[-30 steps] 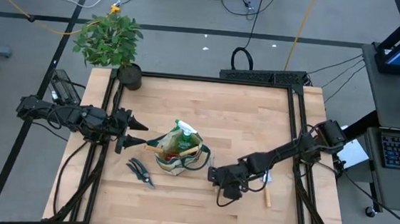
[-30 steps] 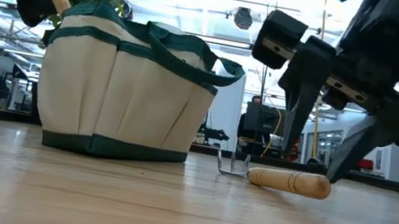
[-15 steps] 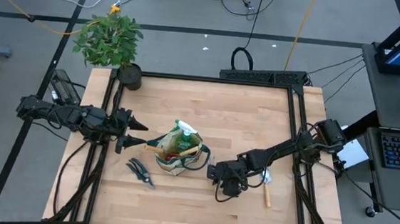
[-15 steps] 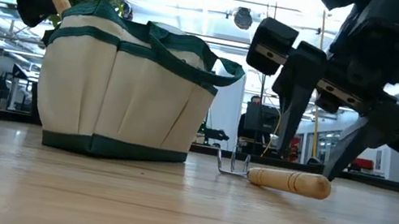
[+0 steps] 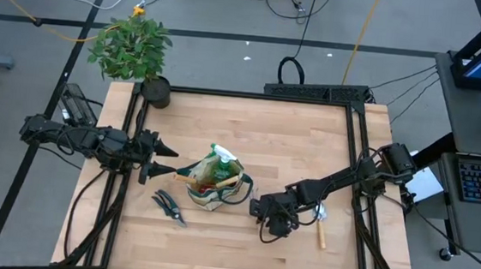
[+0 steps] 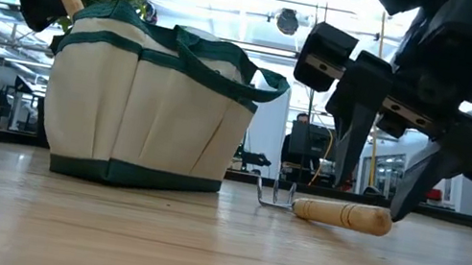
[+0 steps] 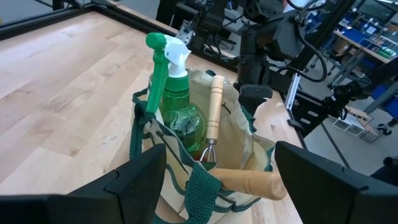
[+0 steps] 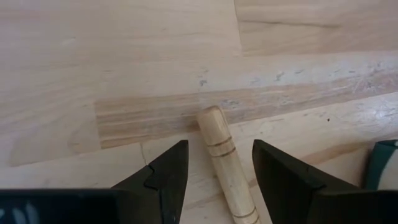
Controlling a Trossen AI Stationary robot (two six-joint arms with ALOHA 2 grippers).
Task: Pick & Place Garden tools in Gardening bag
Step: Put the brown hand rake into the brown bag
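Right gripper (image 6: 372, 191) hovered with fingers spread and empty, straddling the wooden handle of the rake (image 6: 329, 210), which lay flat on the table (image 5: 249, 135) beside the gardening bag (image 6: 139, 101). Left gripper (image 5: 165, 159) waited open left of the bag.

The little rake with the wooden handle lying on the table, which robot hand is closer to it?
Right. The right gripper hangs open over the rake, its handle between the fingers. The left gripper waits open past the gardening bag, far from the rake.
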